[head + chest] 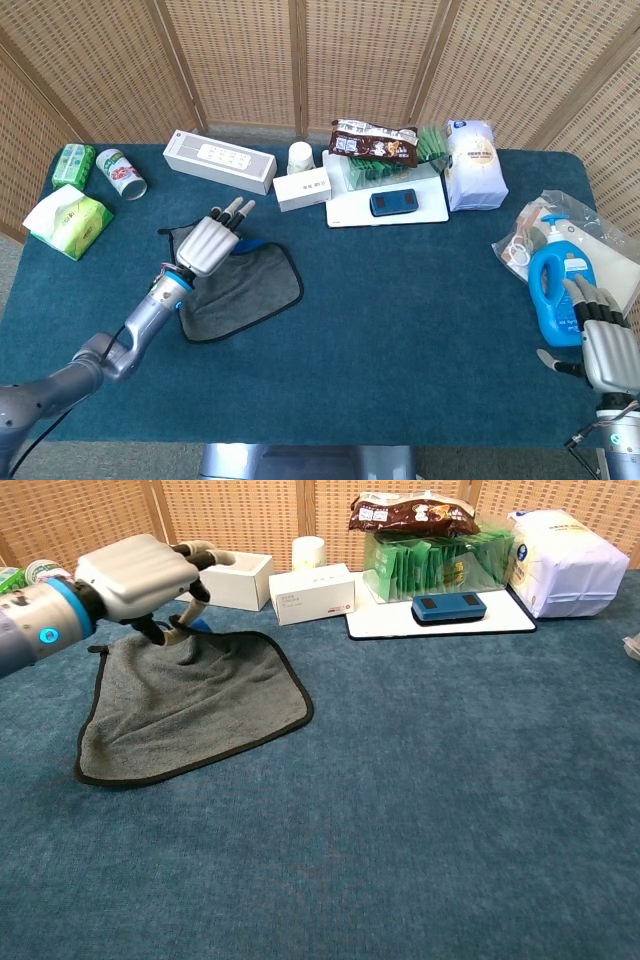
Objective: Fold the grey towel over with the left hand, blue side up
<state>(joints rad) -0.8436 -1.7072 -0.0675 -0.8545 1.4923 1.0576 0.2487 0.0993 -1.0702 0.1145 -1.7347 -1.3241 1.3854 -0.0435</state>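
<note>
The grey towel, edged in black, lies flat on the blue table left of centre. Its far edge is lifted into a small peak. My left hand hovers over that far edge, and its fingers pinch the raised cloth. A sliver of the blue underside shows beside the fingers. My right hand hovers over the table's near right corner with its fingers apart and nothing in it, just next to a blue bottle.
Behind the towel stand a long white box, a small white box and a white cup. A white tray with green packets and a blue device sits centre back. A tissue pack and a can are far left.
</note>
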